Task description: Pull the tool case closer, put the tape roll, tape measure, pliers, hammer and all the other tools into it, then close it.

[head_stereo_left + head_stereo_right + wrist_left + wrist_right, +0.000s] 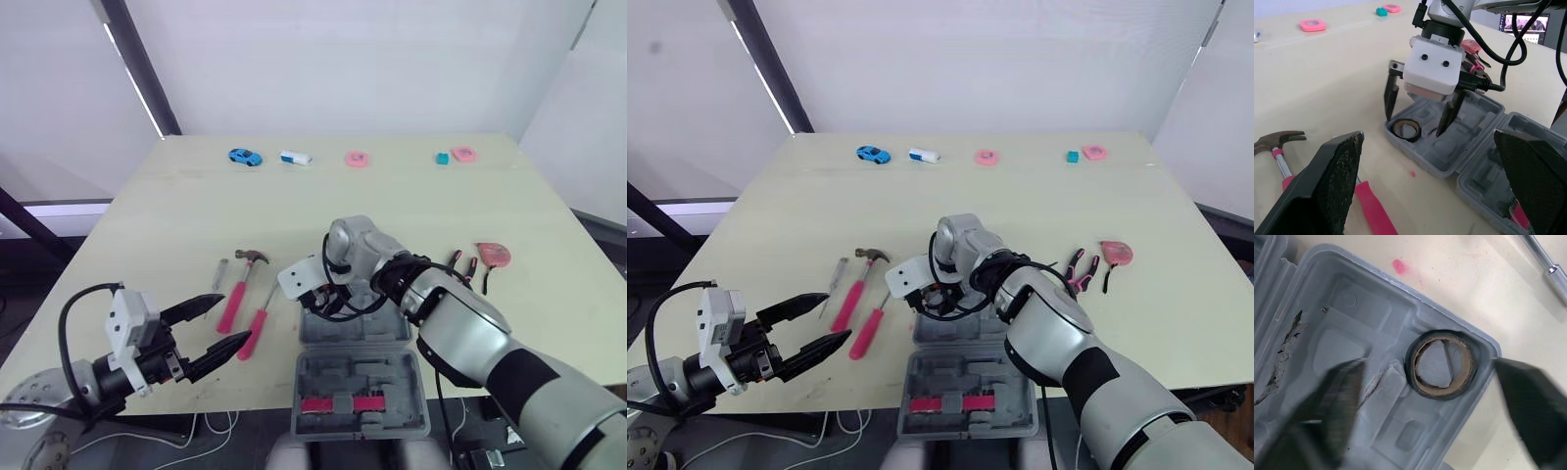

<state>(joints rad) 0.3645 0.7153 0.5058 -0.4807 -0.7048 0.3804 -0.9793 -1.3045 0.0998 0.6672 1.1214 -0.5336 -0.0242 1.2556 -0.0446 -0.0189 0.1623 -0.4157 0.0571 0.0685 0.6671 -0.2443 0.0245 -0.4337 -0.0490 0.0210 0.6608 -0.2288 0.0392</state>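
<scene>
Tool case (1473,128): grey, lying open at the near edge of the table (176,215), both halves facing up. Far half holds the tape roll (1442,364), flat in one corner pocket; its other moulded pockets are bare. Near half holds two pink pieces (338,403). Right gripper (1418,111): directly above the far half, fingers apart and astride the roll, not clamped on it. Left gripper (233,321): fingers spread wide and holding nothing, over the table left of the case. Outside the case, left of it: hammer (240,279), pink-handled screwdriver (257,328), small metal tool (220,274). To the right: pliers (465,266), tape measure (495,255).
</scene>
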